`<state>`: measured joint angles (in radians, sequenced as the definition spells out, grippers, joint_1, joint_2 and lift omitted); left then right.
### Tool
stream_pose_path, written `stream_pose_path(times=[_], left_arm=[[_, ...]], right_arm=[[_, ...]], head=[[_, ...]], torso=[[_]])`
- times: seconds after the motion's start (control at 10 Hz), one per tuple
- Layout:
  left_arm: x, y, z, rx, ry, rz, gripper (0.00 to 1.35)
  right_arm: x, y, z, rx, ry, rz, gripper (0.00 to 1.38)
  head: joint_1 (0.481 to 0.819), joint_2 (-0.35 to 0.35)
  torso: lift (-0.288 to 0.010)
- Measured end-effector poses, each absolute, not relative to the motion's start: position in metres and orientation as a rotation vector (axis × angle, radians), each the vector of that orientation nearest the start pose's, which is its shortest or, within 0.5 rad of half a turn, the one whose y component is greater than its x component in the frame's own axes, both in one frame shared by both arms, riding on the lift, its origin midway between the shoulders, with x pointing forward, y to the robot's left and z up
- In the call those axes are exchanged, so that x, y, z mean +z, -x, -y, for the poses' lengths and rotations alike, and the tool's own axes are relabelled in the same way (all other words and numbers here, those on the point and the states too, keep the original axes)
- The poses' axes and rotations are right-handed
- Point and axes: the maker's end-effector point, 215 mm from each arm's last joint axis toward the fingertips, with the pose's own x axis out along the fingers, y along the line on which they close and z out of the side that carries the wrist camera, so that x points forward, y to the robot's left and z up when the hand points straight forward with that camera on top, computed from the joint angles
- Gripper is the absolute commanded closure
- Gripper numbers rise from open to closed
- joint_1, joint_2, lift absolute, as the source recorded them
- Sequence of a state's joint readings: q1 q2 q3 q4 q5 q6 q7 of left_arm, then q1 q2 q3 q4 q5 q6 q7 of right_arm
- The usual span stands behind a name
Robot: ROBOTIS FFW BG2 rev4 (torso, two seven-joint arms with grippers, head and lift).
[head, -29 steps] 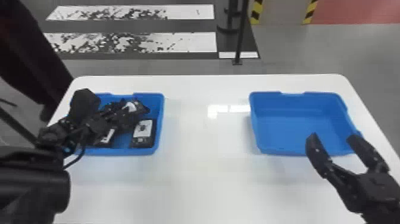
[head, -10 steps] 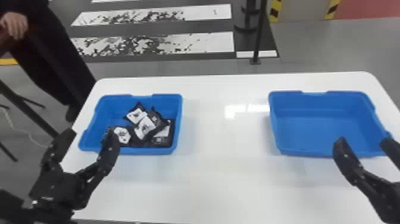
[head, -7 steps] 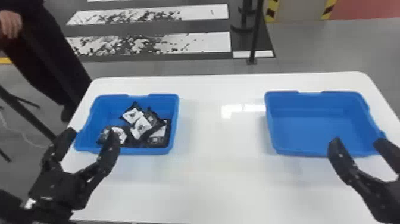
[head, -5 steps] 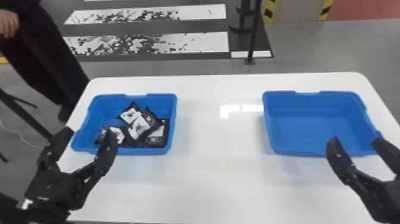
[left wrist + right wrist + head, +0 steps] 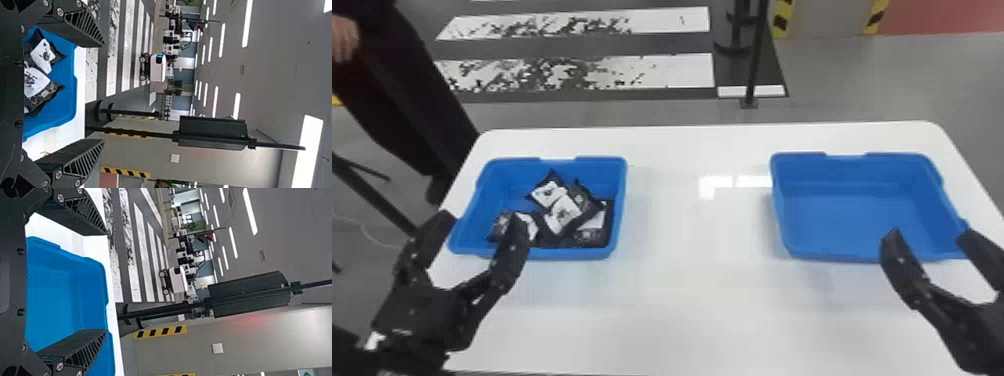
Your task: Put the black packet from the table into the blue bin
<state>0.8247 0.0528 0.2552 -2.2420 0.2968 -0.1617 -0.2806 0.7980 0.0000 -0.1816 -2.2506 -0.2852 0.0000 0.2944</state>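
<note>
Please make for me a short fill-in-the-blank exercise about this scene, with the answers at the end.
The packets lie in the bin on the robot's ____ side.
The other bin has the same colour, ____.
The table is coloured ____.
The left end effector is not closed but ____.

Missing words: left; blue; white; open.

right tool cut off at head view's edge, 1 black packet partly behind left tool

Bright | ceiling strip lights | tabletop glare | soft shadow beside right blue bin
</note>
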Motion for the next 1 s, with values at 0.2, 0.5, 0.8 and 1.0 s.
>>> stream_pose_path(times=[0.2,0.5,0.8,1.0], left_arm=[[-0.292,-0.348,-0.287,-0.13,0.086,0.043,0.17],[-0.293,-0.347,-0.285,-0.133,0.1,0.041,0.17],[-0.291,-0.347,-0.284,-0.136,0.104,0.05,0.17],[-0.291,-0.347,-0.28,-0.147,0.115,0.05,0.17]], right_arm=[[-0.329,-0.355,0.258,0.14,-0.171,-0.075,0.13],[-0.328,-0.354,0.258,0.138,-0.17,-0.076,0.13],[-0.326,-0.352,0.26,0.135,-0.166,-0.075,0.13],[-0.323,-0.349,0.262,0.133,-0.162,-0.074,0.13]], head=[[0.695,0.055],[0.695,0.044],[0.695,0.04],[0.695,0.031]], torso=[[-0.11],[-0.11],[-0.11],[-0.11]])
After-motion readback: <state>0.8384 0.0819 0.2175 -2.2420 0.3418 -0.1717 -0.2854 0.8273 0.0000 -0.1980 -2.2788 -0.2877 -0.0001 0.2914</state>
